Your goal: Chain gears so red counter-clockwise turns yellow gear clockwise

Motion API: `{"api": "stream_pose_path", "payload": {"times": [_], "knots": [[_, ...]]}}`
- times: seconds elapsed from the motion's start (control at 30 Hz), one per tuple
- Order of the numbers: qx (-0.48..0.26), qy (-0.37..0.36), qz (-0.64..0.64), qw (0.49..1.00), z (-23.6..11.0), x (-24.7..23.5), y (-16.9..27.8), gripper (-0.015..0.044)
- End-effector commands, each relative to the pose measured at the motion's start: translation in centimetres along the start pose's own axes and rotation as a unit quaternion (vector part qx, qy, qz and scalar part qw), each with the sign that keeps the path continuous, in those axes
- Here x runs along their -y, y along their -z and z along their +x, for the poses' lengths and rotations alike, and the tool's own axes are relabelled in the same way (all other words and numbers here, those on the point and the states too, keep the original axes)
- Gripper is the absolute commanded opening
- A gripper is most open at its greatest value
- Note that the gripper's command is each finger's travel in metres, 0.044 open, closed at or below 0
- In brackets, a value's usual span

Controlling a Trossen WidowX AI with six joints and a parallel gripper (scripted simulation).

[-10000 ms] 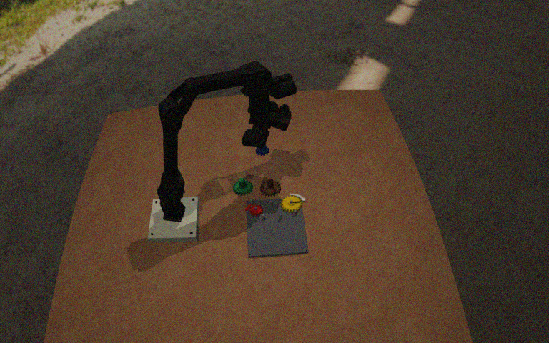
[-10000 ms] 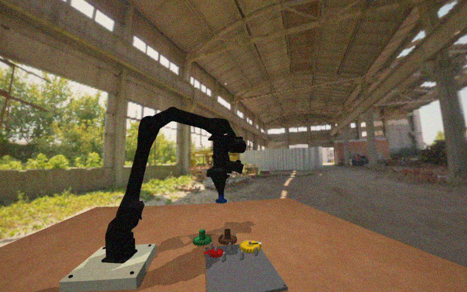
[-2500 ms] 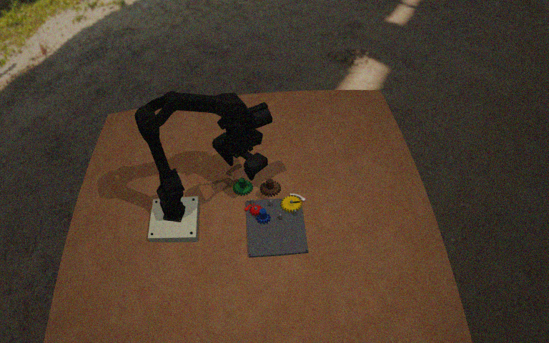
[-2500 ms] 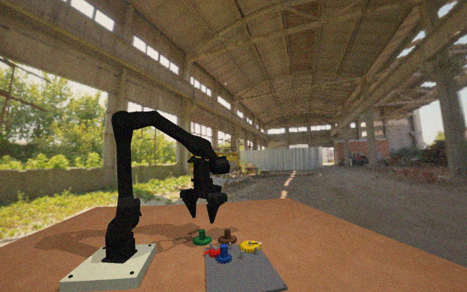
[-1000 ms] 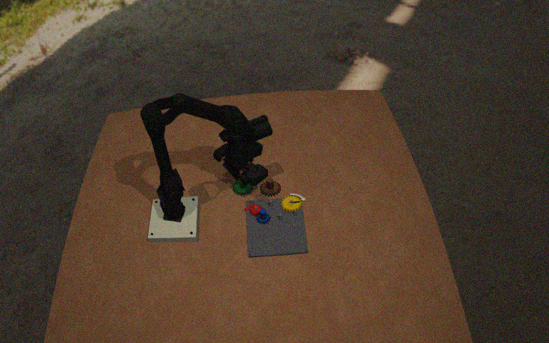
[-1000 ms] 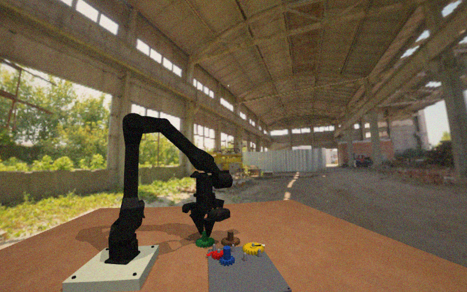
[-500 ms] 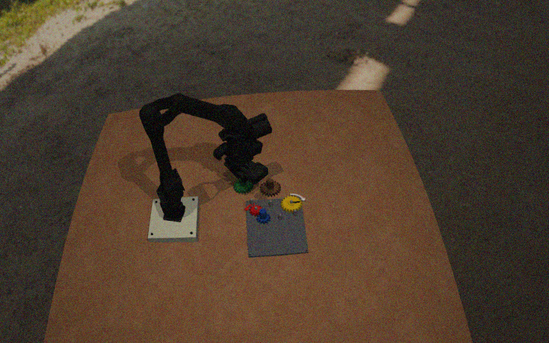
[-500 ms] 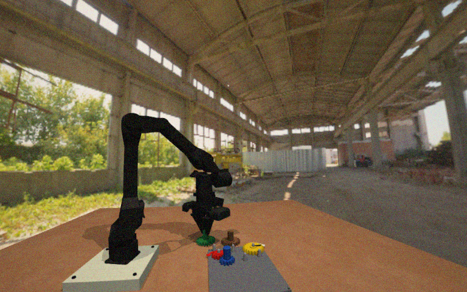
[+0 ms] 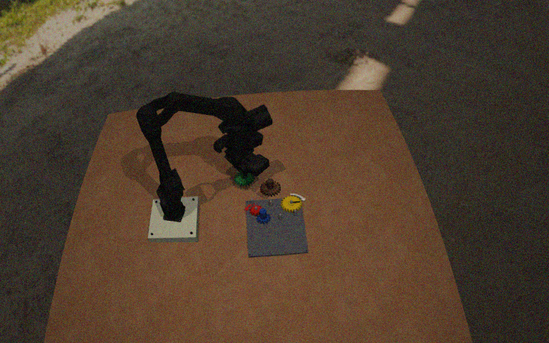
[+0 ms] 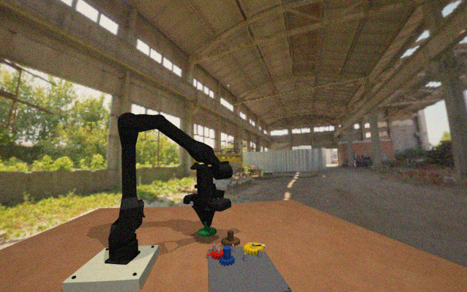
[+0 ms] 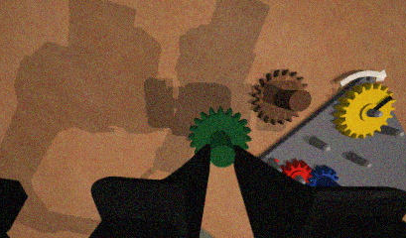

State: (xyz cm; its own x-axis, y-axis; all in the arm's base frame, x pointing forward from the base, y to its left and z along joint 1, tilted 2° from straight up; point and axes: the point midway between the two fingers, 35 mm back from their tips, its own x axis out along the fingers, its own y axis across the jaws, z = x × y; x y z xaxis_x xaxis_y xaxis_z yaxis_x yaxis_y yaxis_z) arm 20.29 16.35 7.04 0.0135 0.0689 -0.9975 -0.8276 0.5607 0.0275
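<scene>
My gripper (image 9: 246, 173) (image 10: 206, 225) (image 11: 220, 149) is shut on the upright handle of the green gear (image 9: 243, 181) (image 10: 207, 232) (image 11: 219, 120), which hangs a little above the table. The brown gear (image 9: 270, 189) (image 10: 230, 241) (image 11: 300, 100) stands on the table beside the grey board (image 9: 275, 242) (image 10: 243, 277). On the board, the blue gear (image 9: 263, 218) (image 10: 226, 258) (image 11: 324, 177) sits right beside the red gear (image 9: 255, 211) (image 10: 214, 255) (image 11: 297, 171). The yellow gear (image 9: 287, 206) (image 10: 253, 250) (image 11: 355, 121) sits near the board's far corner. Three empty pegs show near it.
The white arrow (image 9: 298, 196) (image 11: 363, 75) curves beside the yellow gear. The pale base plate (image 9: 173, 234) (image 10: 102, 280) of the arm lies left of the board. The brown gear stands close to the green one, on the side toward the yellow gear.
</scene>
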Motion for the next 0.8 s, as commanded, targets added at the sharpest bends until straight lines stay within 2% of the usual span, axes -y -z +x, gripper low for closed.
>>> {"api": "stream_pose_path", "payload": {"times": [0.0, 0.77], "knots": [[0.002, 0.000, -0.001, 1.000, -1.0, 0.1, -0.3, 0.0000], [-0.008, 0.004, 0.002, 1.000, -5.6, 0.6, -0.4, 0.0000]]}}
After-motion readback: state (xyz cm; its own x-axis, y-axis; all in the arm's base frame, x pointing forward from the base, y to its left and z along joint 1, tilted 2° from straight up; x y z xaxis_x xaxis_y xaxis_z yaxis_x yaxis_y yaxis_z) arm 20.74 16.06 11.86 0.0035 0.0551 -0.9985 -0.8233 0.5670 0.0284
